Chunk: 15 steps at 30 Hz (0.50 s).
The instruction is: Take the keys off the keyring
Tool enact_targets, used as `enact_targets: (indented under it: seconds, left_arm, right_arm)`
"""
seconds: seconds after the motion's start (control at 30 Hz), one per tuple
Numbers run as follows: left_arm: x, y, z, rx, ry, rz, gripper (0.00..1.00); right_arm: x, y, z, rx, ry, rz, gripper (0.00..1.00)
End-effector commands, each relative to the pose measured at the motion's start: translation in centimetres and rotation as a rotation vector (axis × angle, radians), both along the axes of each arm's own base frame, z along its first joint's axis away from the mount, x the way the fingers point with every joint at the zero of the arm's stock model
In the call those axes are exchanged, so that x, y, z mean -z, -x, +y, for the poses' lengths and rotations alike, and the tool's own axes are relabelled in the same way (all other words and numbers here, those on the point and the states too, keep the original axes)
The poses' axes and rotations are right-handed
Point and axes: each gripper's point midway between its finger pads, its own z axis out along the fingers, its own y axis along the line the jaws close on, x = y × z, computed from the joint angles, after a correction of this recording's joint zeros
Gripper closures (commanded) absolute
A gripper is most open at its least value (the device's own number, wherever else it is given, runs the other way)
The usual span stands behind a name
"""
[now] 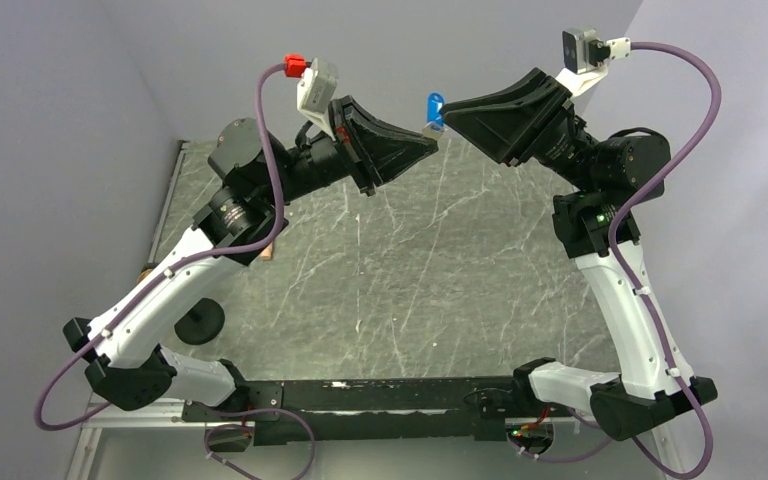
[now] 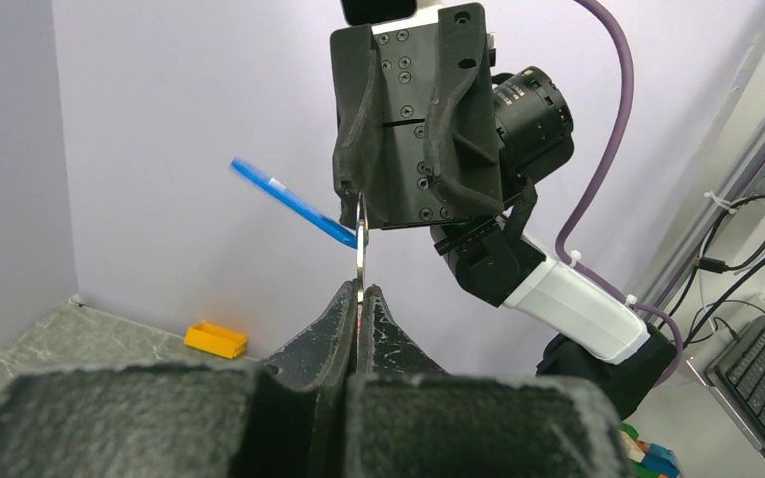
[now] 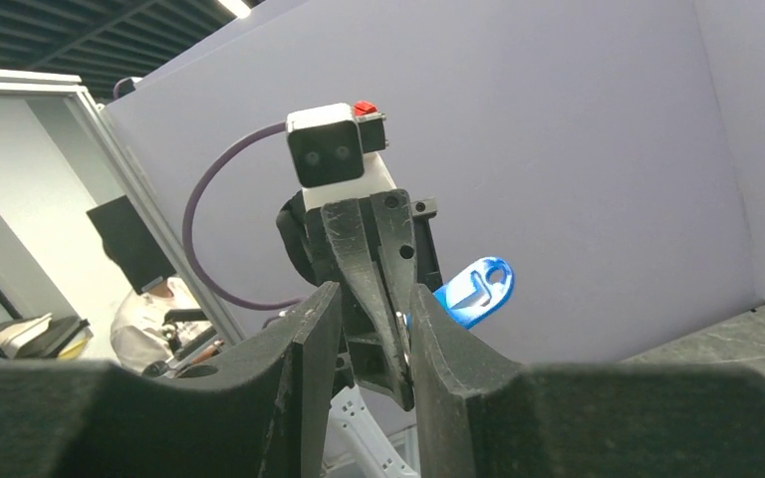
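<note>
Both arms are up, tips meeting in the air above the far part of the counter (image 1: 410, 270). None of the task's things lie on it.

My left jaws are closed, pinching the lower arc of the keyring (image 2: 360, 254), which stands upright and edge-on to my left wrist. My right jaws show a plain gap and grip nothing I can make out. One finger (image 2: 359, 139) sits right against the top of the ring.

The key (image 2: 289, 199) has a blue head and slants up and away from the ring, meeting it near the top. I see one key only and cannot tell whether others hang behind.

Progress, as I judge it: the ring is held up and steadied, but the key is not yet off and looks still threaded. Left to do: part the coil, walk the key round until it comes free, then repeat for any others. That puts me early to middle, with the fiddly stretch ahead.

What each view gives:
- Left wrist: the only one showing the ring as a thin bright line and my pinch on it. Also shows a yellow block (image 2: 216, 339) on the counter by the wall.
- Right wrist: shows the slot in the key's head and the gap in my right jaws. The ring is only a glint here, and I am unsure of it.
- Top: shows how high both arms reach and the blue head poking above the tips. The ring is too small to read.
</note>
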Motion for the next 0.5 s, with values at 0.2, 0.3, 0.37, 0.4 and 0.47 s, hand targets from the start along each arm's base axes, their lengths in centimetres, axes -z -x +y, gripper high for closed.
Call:
enact_targets:
  seconds: [0.2,0.3,0.37,0.4,0.47]
  left_arm:
    - [-2.11,0.49,0.75,0.004,0.069,-0.025,1.0]
    - [-2.17,0.58,0.77,0.008,0.073,-0.024,1.0]
    - [-2.19,0.63,0.78,0.01,0.075,-0.026,1.0]
    - [-2.16,0.64,0.76,0.011,0.075,-0.026,1.0]
    - [-2.25,0.72,0.74,0.016,0.08,-0.028,1.0]
  right_arm:
    - [-1.72,1.8,-0.62,-0.008,-0.03,-0.082,0.65]
    - [-1.66,1.62,-0.54,-0.011,-0.029,-0.078,0.65]
    - [-1.64,1.61,-0.48,-0.016,-0.026,-0.078,0.65]
    - [-1.6,1.56,-0.43,-0.018,-0.025,-0.075,0.66]
    - [-1.5,1.5,-0.37,-0.022,-0.022,-0.073,0.66]
